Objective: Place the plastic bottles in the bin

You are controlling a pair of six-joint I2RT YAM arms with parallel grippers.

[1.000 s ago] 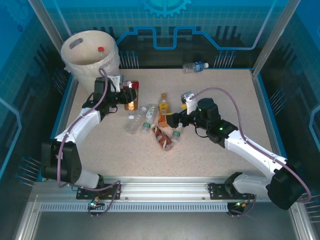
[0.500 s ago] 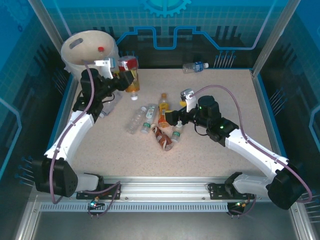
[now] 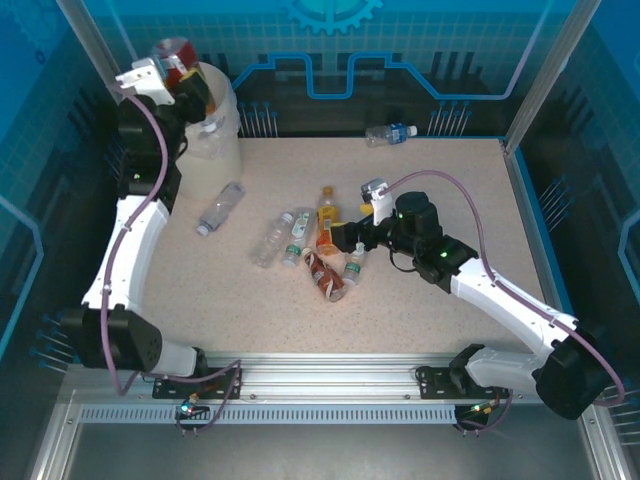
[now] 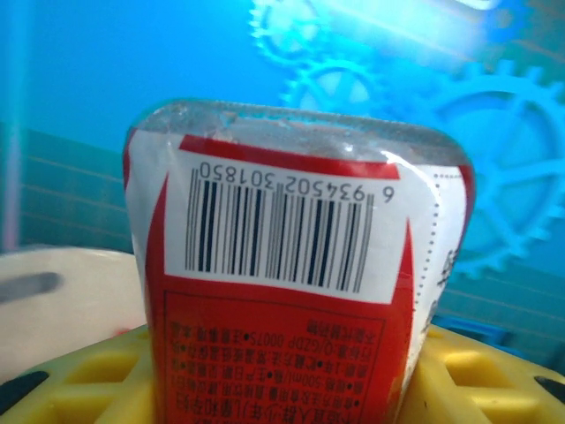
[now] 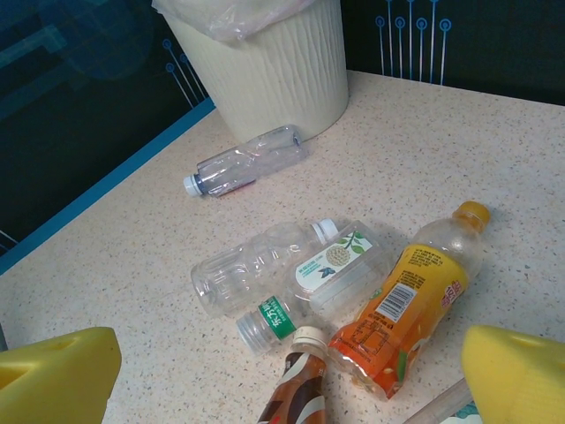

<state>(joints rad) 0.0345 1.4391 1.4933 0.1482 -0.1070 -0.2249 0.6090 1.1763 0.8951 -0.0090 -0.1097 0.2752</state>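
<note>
Speckled table, with the cream bin on it. Above the bin's rim, left gripper clamped on a red-label bottle, raised high. Well right of the bin, right gripper, yellow fingers wide apart, raised over a cluster: orange bottle, clear bottles, brown bottle. Just beside the bin's foot, a white-capped bottle lying on its side. Far right of the bin, near the back edge, a blue-label bottle.

Left arm stretched high, left fingers pinching a bottle — right arm lower, right fingers spread wide.
</note>
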